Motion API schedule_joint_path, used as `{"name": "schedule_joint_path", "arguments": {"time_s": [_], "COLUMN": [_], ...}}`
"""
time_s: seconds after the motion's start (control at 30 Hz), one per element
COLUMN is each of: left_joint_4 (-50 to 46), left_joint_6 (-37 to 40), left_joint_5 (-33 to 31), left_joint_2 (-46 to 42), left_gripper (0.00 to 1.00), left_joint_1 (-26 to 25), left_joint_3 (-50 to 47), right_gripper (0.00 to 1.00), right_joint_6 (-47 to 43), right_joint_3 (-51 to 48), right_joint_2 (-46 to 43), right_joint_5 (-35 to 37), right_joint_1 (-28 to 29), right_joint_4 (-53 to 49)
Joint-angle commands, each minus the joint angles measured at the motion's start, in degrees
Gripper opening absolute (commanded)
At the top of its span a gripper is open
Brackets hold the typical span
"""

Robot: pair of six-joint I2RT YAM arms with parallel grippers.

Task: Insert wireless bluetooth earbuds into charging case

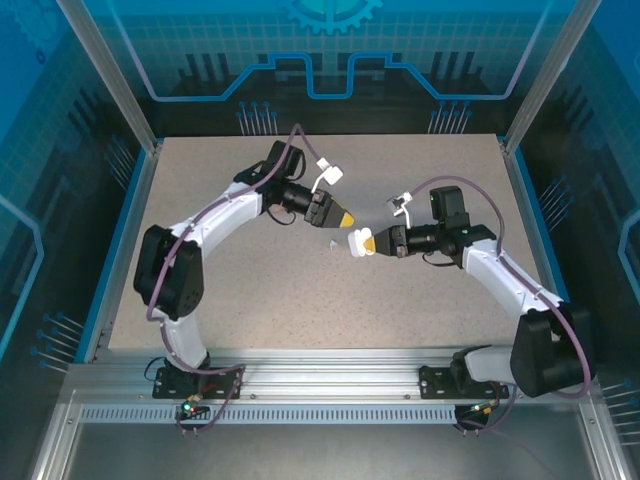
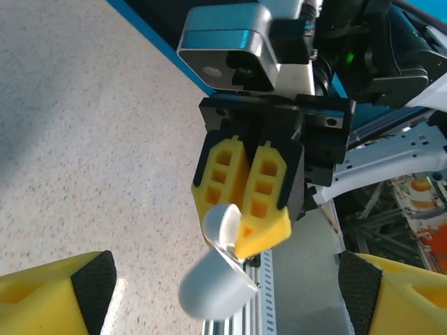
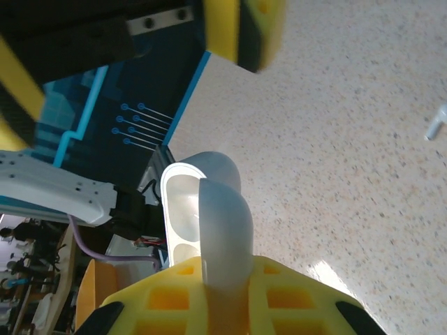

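The white charging case (image 3: pixel 183 209) hangs open above the table. My right gripper (image 3: pixel 223 276) is shut on its raised lid (image 3: pixel 225 223); both cavities of the case look empty. In the top view my right gripper (image 1: pixel 358 242) holds the case (image 1: pixel 353 243) near the table's middle, and my left gripper (image 1: pixel 342 217) sits just behind and left of it. In the left wrist view my left gripper (image 2: pixel 227 283) is open, its fingers (image 2: pixel 87 283) wide to either side of the case body (image 2: pixel 213 289) without touching it. One white earbud (image 3: pixel 435 124) lies on the table, left of the case (image 1: pixel 332 243).
The speckled tabletop (image 1: pixel 250 290) has a blue border and aluminium frame posts (image 1: pixel 105 70) at the back corners. A slotted metal rail (image 1: pixel 330 385) runs along the near edge by the arm bases.
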Motion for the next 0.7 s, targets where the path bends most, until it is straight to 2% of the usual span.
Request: {"name": "schedule_joint_path", "arguments": {"time_s": [0.0, 0.2, 0.67], "left_joint_4": [-12.84, -23.62, -39.33], "left_joint_6": [9.59, 17.40, 29.48], "left_joint_5": [5.32, 9.07, 14.77], "left_joint_2": [4.46, 10.55, 19.96], "left_gripper": [0.83, 0.75, 0.69], "left_joint_1": [0.52, 0.95, 2.98], "left_joint_3": [6.15, 16.33, 29.28], "right_gripper": [0.13, 0.11, 0.11], "right_joint_6": [-2.40, -3.72, -5.03], "right_joint_3": [4.05, 8.51, 15.03], "right_joint_2": [1.78, 6.27, 13.29], "right_joint_5": [-4.98, -6.80, -8.44], "right_joint_1": [-1.44, -2.16, -3.64], "right_joint_4": [-2.01, -3.70, -5.53]}}
